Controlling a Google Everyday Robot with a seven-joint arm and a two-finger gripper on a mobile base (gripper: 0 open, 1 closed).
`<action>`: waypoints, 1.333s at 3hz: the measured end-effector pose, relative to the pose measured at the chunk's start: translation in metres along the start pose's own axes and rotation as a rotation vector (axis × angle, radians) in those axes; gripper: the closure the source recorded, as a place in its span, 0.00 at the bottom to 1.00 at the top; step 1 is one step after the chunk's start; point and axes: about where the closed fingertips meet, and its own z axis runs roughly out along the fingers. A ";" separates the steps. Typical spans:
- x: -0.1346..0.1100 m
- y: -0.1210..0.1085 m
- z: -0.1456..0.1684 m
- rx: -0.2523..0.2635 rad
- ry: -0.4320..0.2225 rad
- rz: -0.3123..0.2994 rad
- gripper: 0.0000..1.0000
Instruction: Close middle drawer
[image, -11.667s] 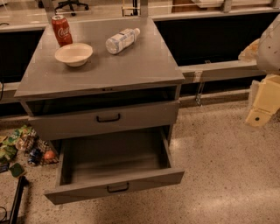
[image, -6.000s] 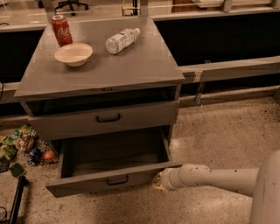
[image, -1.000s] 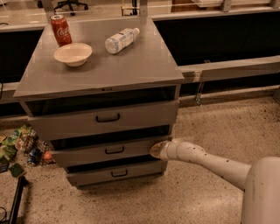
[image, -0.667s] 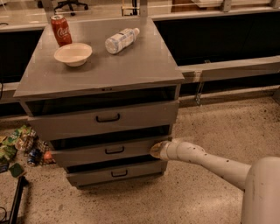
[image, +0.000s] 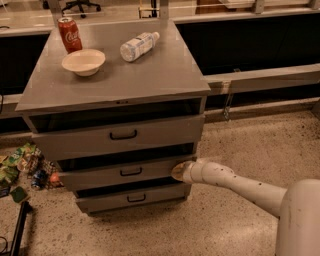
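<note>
**A:** Now, starting at the left, what lies around the cabinet?

**B:** Loose litter (image: 22, 167) lies on the floor beside the cabinet's left flank, apart from the drawer fronts. On the cabinet top (image: 160, 82) stand a cola can (image: 69, 34) and a bowl (image: 83, 61), with a water bottle (image: 138, 46) lying on its side. None of these is in the drawer's travel path.

**A:** And where is the middle drawer?

**B:** The middle drawer (image: 100, 177) sits between the top drawer (image: 150, 131) and the bottom drawer (image: 160, 194). Its front is nearly in line with theirs, so I judge it almost fully home. Its small black handle (image: 131, 171) is untouched.

**A:** Why is the gripper at that spot?

**B:** The gripper (image: 179, 171) rests against the right end of the front panel, with the arm (image: 235, 184) reaching in low from the right. A push needs only a flat contact, not a hold on the handle. It grasps nothing that I can see, and I cannot tell whether it is open or closed.

**A:** Any obstruction?

**B:** Nothing visible blocks the closing. The off-centre contact could skew the tray slightly.
</note>
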 end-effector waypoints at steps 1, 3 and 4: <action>-0.001 0.001 -0.001 -0.001 -0.005 0.001 0.55; -0.018 0.042 -0.027 -0.057 -0.113 0.097 0.91; -0.022 0.084 -0.048 -0.100 -0.138 0.202 0.97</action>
